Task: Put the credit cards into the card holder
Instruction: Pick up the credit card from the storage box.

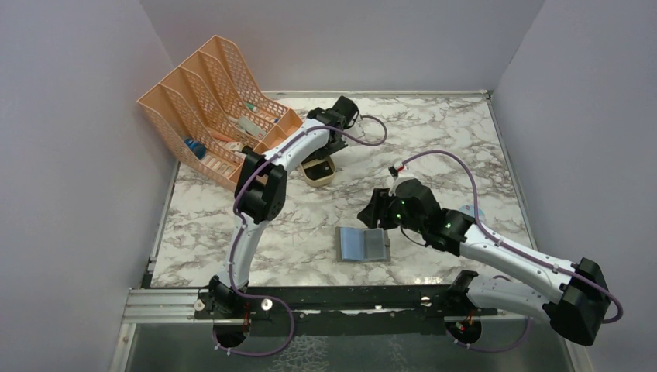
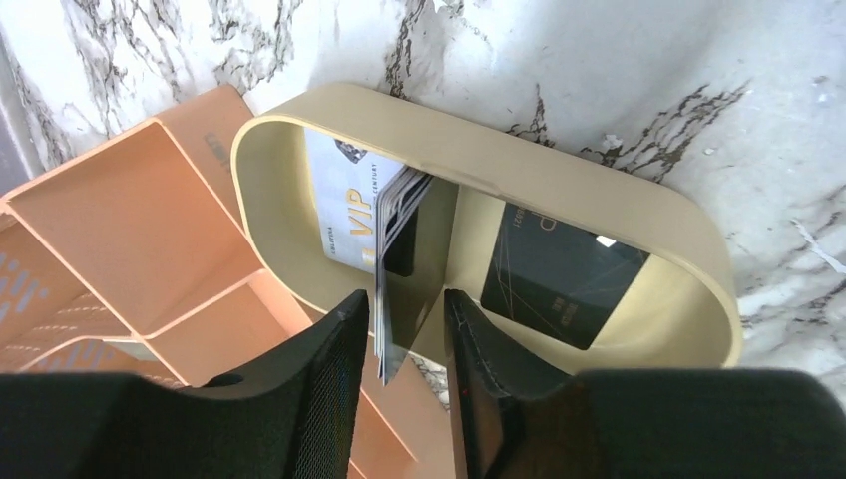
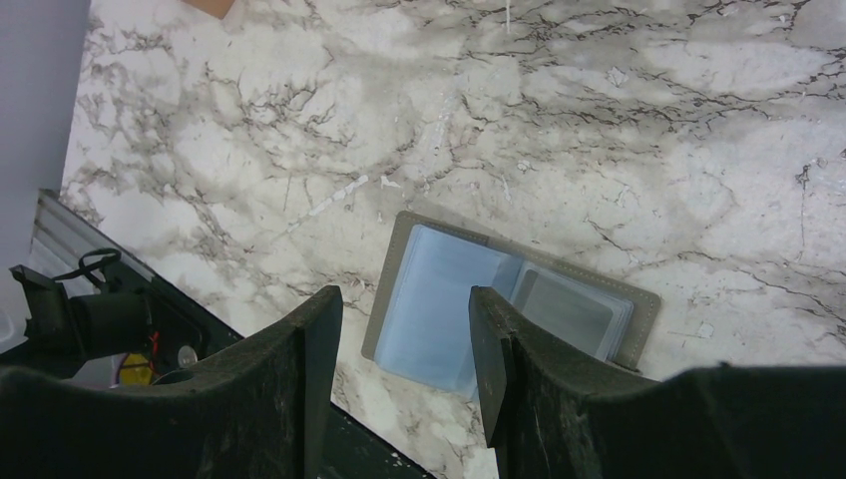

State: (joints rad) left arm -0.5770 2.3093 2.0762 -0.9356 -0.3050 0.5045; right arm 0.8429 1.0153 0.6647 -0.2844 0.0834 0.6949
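A few credit cards [image 2: 387,269] stand on edge inside a tan oval tray [image 2: 559,180], fanned between the fingers of my left gripper [image 2: 404,324], which is closing on them. A white VIP card [image 2: 344,215] leans in the tray's left half, and a dark card [image 2: 559,274] lies flat in its right half. In the top view the left gripper [image 1: 321,159] points down into the tray [image 1: 319,177]. The card holder [image 1: 362,244] lies unfolded near the front edge, its blue-grey pockets [image 3: 444,299] facing up. Above it my right gripper [image 3: 404,299] hangs open, holding nothing.
A large peach mesh file rack [image 1: 217,108] stands at the back left, right beside the tray [image 2: 130,220]. Purple-grey walls close in the marble table on three sides. A black rail [image 1: 349,298] carrying the arm bases runs along the front edge.
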